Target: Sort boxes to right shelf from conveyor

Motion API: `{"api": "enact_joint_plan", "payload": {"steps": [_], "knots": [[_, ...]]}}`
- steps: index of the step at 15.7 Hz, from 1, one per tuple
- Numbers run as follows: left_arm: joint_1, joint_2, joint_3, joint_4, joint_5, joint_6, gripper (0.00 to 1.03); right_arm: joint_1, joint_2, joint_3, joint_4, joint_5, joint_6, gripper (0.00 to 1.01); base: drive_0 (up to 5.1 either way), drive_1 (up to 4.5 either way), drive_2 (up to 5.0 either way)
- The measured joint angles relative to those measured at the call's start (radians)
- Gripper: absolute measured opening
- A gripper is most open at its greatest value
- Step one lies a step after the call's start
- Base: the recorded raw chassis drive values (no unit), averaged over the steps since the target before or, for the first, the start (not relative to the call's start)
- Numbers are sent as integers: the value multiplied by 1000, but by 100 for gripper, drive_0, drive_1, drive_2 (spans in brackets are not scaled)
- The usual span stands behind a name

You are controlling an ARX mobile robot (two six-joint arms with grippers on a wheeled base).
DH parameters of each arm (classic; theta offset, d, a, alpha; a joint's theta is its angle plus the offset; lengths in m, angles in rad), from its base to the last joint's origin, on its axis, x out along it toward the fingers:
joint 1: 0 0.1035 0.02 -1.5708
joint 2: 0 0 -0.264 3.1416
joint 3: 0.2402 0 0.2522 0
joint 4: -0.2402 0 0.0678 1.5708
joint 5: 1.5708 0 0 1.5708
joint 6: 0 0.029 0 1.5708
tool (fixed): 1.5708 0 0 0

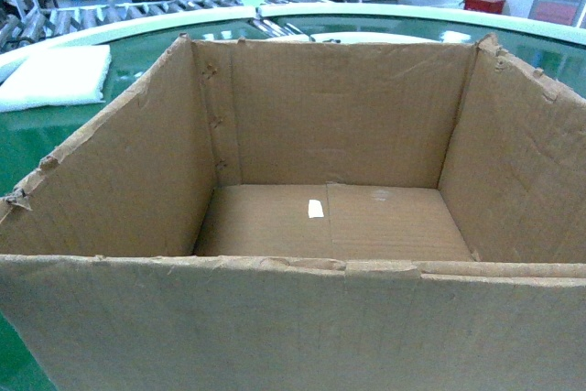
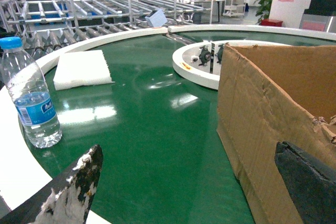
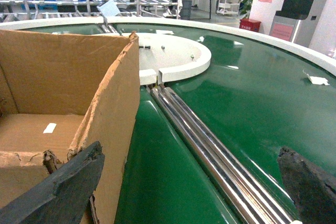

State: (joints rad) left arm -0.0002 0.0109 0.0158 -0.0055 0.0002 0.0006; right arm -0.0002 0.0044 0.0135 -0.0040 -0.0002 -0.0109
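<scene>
1. Head view: the open cardboard box (image 1: 320, 226) fills nearly the whole frame, its near wall along the bottom edge and its torn side walls slanting outward; a small white sticker (image 1: 315, 209) lies on its floor.
2. The box stands on the green conveyor belt (image 1: 137, 66), with a white foam pad (image 1: 55, 75) on the belt beyond its left wall.
3. Left wrist view: the left gripper (image 2: 191, 187) is spread wide, one finger over bare belt, the other against the box's left wall; it clasps nothing.
4. A water bottle (image 2: 29, 95) stands upright on the belt just inside its pale rim, well apart from the box, with open green belt between.
5. Right wrist view: the right gripper (image 3: 184, 182) is likewise spread wide, one finger at the box's torn right edge, the other over open belt beside steel rollers (image 3: 210, 145).
</scene>
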Motion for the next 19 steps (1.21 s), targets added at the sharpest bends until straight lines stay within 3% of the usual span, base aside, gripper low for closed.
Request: {"api": "enact_joint_plan", "payload": {"steps": [3, 5, 8, 11, 12, 13, 14, 17, 19], "knots": [[8, 0, 0, 8, 26, -2, 98, 0, 8, 0, 21, 0, 0, 98, 0, 0, 0], [26, 31, 0, 96, 59, -3, 98, 8, 93, 0, 153, 9, 8, 98, 0, 0, 0], [59, 103, 2, 178, 80, -5, 98, 24, 154, 4, 212, 24, 10, 98, 0, 0, 0], [58, 225, 16, 280, 82, -21, 98, 48, 257, 28, 285, 32, 10, 98, 0, 0, 0], [-3, 431, 111, 433, 87, -25, 98, 71, 411, 111, 377, 56, -3, 98, 0, 0, 0], [-48, 581, 229, 511, 107, -27, 98, 92, 542, 205, 416, 58, -14, 98, 0, 0, 0], [-69, 696, 327, 509, 120, -44, 98, 124, 664, 279, 446, 69, -37, 98, 0, 0, 0], [-115, 1061, 566, 420, 107, -89, 98, 209, 1029, 537, 339, 77, -107, 98, 0, 0, 0], [-138, 1230, 733, 212, 75, -53, 98, 237, 1264, 747, 163, 78, -84, 98, 0, 0, 0]]}}
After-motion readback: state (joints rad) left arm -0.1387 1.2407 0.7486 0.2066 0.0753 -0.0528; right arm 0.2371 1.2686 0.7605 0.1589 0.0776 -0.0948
